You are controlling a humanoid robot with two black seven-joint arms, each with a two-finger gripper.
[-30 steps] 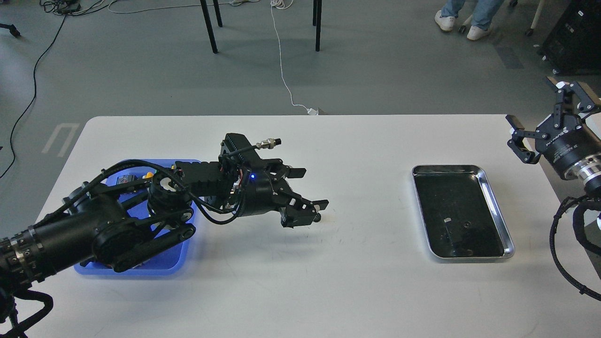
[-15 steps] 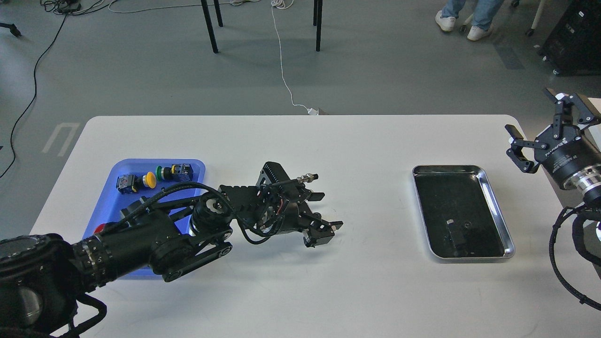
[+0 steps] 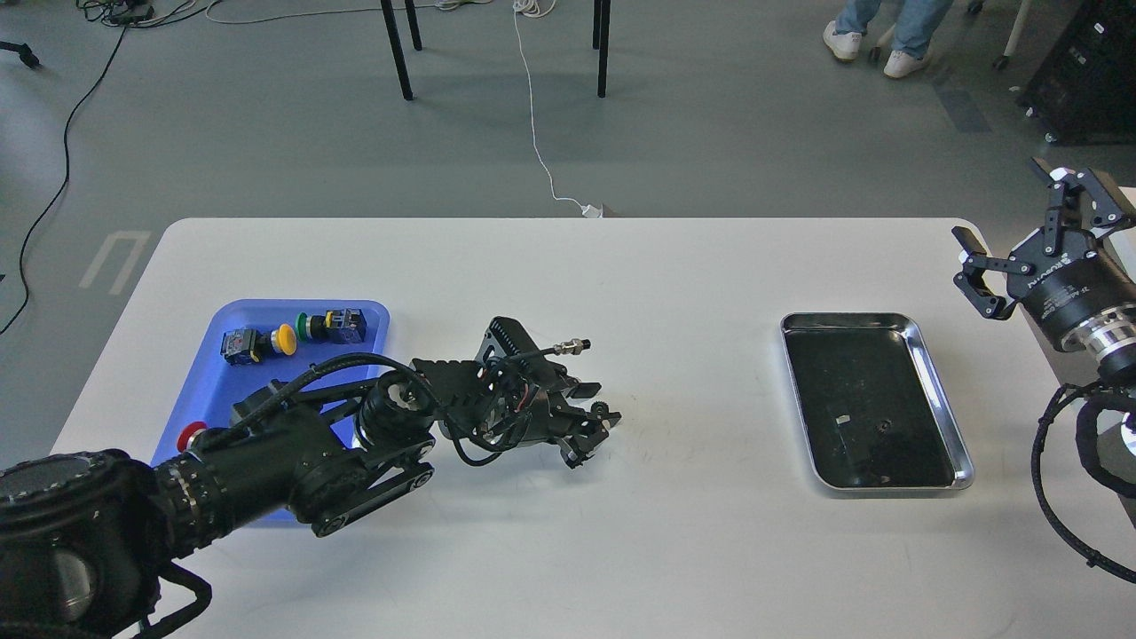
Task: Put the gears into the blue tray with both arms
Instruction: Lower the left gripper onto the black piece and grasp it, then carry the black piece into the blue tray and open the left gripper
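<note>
From the head, the left gripper [image 3: 593,430] lies low over the white table [image 3: 568,550], a little right of the blue tray [image 3: 351,318]. Its fingers point right and slightly toward me. A tiny black toothed disc, the gear [image 3: 602,409], shows at the upper fingertip. It looks pinched there, though the parts are small and dark, so I cannot tell for sure whether the jaws are clamped on it or only rest beside it.

The blue tray sits at the left of the table, partly hidden under the left arm. It already holds coloured push-button switches: a yellow one [image 3: 283,338] and a green one [image 3: 306,327] at the far end, a red one [image 3: 190,437] at the near end. I see no gear lying in it.

The relation that matters is this: the tray lies to the left of the left gripper, behind its fingers, along the line of the forearm. So the gear would have to travel back leftward over the rim. The left arm is by far the nearer to both gear and tray.

The right gripper [image 3: 1021,244] is held up past the right table edge, its fingers spread apart with nothing between them. The steel tray [image 3: 950,426] sits below and left of it, well apart from the blue one. A small dark round thing [image 3: 880,427] lies on its dark floor; it may be another gear, too small to say
</note>
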